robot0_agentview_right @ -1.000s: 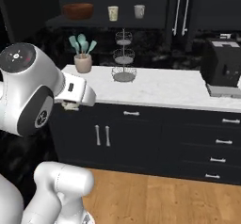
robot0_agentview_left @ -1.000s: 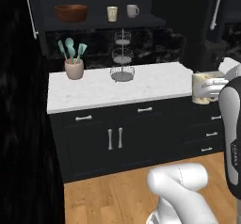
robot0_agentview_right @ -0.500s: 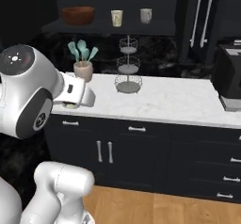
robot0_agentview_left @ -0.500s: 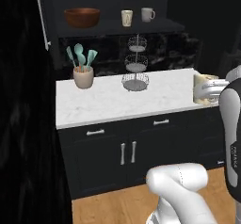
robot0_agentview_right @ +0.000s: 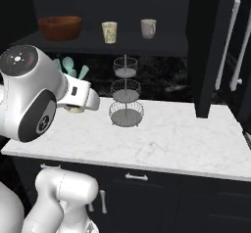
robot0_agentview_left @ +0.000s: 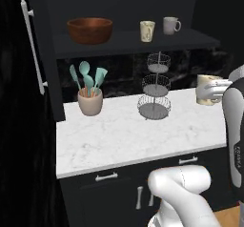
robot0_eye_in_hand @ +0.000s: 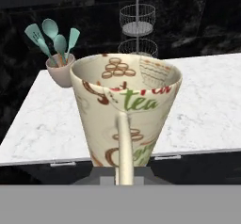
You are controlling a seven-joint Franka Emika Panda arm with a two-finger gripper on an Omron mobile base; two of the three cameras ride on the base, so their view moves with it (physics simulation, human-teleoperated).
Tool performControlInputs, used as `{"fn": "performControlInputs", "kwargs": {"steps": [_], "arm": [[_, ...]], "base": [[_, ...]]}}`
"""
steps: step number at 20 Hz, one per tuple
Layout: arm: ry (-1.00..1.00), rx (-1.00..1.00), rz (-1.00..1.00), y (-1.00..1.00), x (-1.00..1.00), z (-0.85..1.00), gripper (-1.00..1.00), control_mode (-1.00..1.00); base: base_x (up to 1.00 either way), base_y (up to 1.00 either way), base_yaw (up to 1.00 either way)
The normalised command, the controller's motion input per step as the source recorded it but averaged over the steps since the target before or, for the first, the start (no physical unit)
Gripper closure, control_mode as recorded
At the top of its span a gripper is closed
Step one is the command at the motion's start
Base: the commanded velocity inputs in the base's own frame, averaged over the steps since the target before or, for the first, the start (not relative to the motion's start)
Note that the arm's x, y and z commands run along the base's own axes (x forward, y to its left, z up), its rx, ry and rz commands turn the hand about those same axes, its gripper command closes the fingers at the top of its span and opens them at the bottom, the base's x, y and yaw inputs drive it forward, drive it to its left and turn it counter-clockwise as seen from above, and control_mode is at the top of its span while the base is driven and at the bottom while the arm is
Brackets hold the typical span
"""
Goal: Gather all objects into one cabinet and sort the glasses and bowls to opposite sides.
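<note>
While my tool is pinched shut on a cream patterned mug with a handle, I hold that mug up in the air at the right end of the white marble worktop, well below the shelf it belongs on. From the hand camera the mug sits upright and close, its handle facing me. Above the worktop, the near-black wall cabinet stands open, its door with a slim white bar handle swung aside. On its dark inner shelf a wide reddish-brown wooden bowl rests at the left, and a cream patterned mug and a plain grey-beige mug stand near each other toward the right. A beige pot of teal utensils and a three-tier wire stand sit on the worktop. I judge this to be the carrying step for the last cup. Next I should lift it to shelf height and set it beside the two cups, away from the bowl, clearing the wire stand.
</note>
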Motion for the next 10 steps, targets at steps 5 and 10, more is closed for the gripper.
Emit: {"fn": "performControlInputs", "kwargs": {"steps": [5, 10], "arm": [[0.0, 0.0, 0.0, 0.0, 0.0, 0.0, 1.0, 1.0], [0.0, 0.0, 0.0, 0.0, 0.0, 0.0, 1.0, 1.0]], "base": [[1.0, -0.11, 0.0], [0.97, -0.27, 0.0]]}}
